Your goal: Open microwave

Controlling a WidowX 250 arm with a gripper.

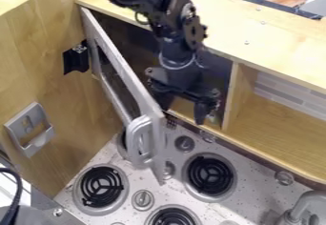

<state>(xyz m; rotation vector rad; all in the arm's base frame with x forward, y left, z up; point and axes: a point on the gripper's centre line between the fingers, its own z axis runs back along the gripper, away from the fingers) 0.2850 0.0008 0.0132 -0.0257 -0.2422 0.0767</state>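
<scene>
Microwave door (121, 68), grey, with handle (132, 140): at centre-left, swung open; long axis slants from upper left to lower right, free end over the stove. Tool (183, 107): black, fingers apart, beside the door, at the opening. Worktop (253, 183): pale, speckled, coil burners (208, 175). Wooden panel (38, 62): left.

The microwave's mouth (127, 34) gapes, its door (132, 76) jutting out as a barrier.

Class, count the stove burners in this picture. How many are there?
4: the left burner, the right burner, the bottom burner, cut off by the picture's edge, and the back burner, mostly hidden behind the microwave door's handle. The door could hide more.
</scene>
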